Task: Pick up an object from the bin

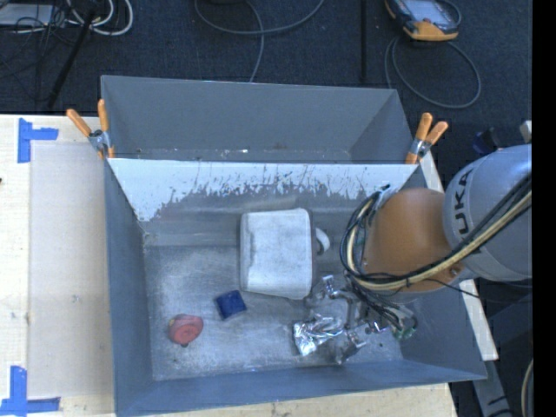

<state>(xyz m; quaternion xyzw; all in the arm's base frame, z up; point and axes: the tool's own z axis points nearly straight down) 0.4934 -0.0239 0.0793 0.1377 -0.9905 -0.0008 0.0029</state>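
Foil of a sort, a crumpled silvery wad (309, 337) with bright, sharp creases, lay on the floor of the grey bin (261, 137) toward the lower right of the frame. It sat close to the bin's near wall and just below and right of a large white block (276, 252) with rounded corners and a dusty top. The gripper (347, 318) was down low at the wad's right side, so close that its metal parts and the wad's shiny folds ran together. Whether it was spread, pressed together or pinching the wad could not be told.

To the left of the wad the floor lay mostly bare. A small blue cube (230, 304) sat just off the white block's lower left corner. A pink, roundish lump (185, 328) lay further left, near the lower left of the floor and well apart from the gripper. A small white thing (322, 241) peeked out at the block's right edge, partly hidden. The sloping far wall, scratched and pale, rose well clear of everything at the top of the frame. On the right the slanted side wall stood close behind the wrist.

The arm (486, 215) came in from the right edge of the frame and bent downward into the bin. Its orange cover (408, 233) hung above the right part of the floor, and dark cables (356, 233) looped around the cover's left side and trailed to the gripper below.
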